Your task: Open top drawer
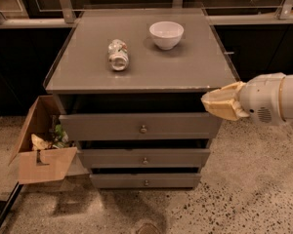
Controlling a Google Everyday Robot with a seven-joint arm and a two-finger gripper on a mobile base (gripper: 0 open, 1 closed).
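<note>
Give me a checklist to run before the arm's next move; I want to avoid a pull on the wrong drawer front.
1. Gripper lined up with the knob: not ok; it hangs by the upper right corner of the top drawer, well right of the knob.
2. Knob unobstructed: ok.
3. Gripper height suits the top drawer rather than the lower drawers: ok.
4. Cardboard box out of the drawer's path: ok; it stands left of the cabinet.
5. Can and bowl back from the front edge: ok; the can lies on its side and the bowl is upright.
</note>
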